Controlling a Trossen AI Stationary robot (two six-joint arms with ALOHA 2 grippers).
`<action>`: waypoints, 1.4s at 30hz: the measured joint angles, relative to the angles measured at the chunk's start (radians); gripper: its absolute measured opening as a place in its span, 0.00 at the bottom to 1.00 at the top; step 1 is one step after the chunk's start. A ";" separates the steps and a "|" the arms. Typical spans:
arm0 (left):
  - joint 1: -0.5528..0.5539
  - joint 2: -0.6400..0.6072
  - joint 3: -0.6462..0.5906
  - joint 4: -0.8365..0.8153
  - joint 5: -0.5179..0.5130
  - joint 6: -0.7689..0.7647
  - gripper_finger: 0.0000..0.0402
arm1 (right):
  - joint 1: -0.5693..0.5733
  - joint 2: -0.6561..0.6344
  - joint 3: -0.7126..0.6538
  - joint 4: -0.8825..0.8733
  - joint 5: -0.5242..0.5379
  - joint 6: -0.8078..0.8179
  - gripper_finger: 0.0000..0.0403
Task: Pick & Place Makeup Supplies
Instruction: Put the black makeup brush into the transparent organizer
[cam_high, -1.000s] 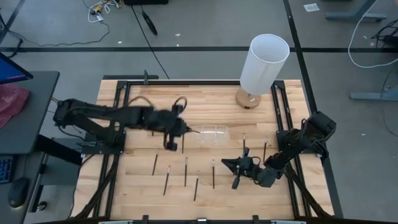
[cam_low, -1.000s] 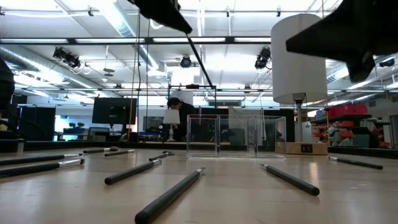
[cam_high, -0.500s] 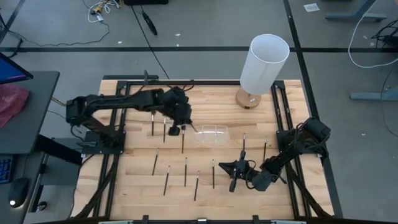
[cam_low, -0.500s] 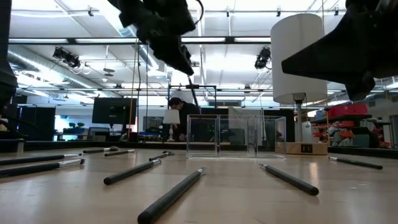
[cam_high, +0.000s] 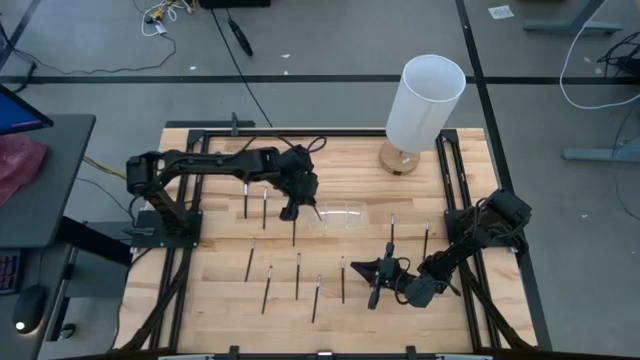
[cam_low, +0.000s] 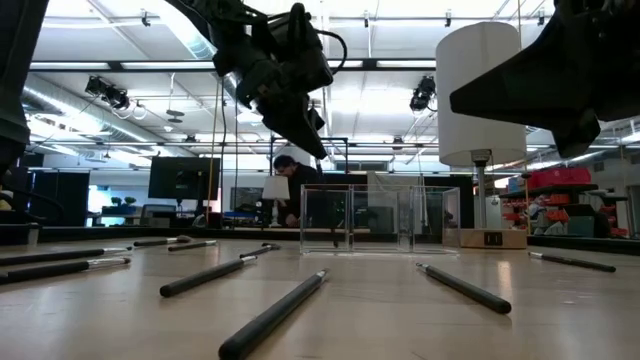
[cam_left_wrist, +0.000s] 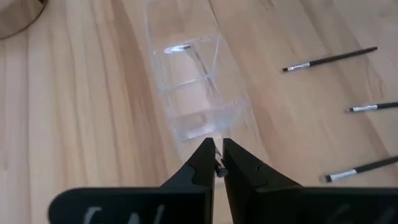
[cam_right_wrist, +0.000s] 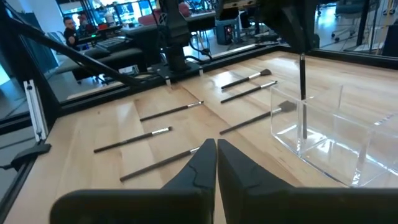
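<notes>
The left tool (cam_high: 300, 203) pinches a makeup brush (cam_right_wrist: 303, 93) upright, its long axis vertical, lower end inside the clear holder (cam_high: 338, 215). The right tool (cam_high: 375, 272), pressed together, hovers over the counter (cam_high: 350, 160).

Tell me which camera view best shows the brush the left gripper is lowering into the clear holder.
The right wrist view: the brush hangs upright from the left gripper, tip inside the clear holder. The low view shows it partly, against clutter. The high view gives a sliver; the left wrist view only its end between the fingers.
</notes>
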 joint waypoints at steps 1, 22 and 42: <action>0.005 0.000 0.000 0.006 0.007 0.000 0.06 | 0.000 0.000 0.000 -0.001 0.000 0.001 0.04; 0.061 0.053 0.000 0.032 0.054 -0.005 0.20 | 0.000 0.000 -0.001 -0.023 0.000 0.017 0.04; 0.101 -0.235 -0.053 -0.141 0.070 -0.042 0.30 | -0.014 -0.001 -0.001 0.094 0.000 -0.126 0.04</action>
